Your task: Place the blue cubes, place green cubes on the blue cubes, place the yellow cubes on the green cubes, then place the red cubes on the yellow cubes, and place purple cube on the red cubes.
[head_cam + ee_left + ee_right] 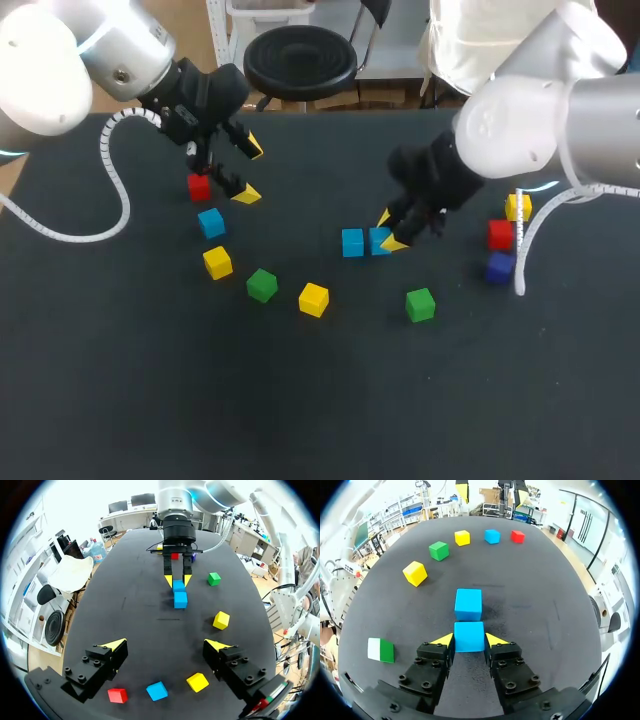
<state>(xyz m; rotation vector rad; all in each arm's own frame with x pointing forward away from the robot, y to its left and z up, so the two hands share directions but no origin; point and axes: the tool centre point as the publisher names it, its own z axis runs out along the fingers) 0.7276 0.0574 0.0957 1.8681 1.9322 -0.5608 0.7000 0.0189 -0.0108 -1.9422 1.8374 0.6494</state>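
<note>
Right pincer (469,640) is clamped on a blue cube (469,634) on the surface (545,605), just beside the second blue cube (468,604); left pincer (166,643) hangs apart. Blue-row step, I reckon; next needs a clean release.

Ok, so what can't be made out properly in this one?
Head view: the right gripper covers part of the held blue cube, hiding finger contact.
Head view: the cable crosses the far-right yellow cube.
Left wrist view: the purple cube and the red cube near it show only as slivers behind the right gripper.
Right wrist view: one face of the green cube is washed white by glare.
</note>
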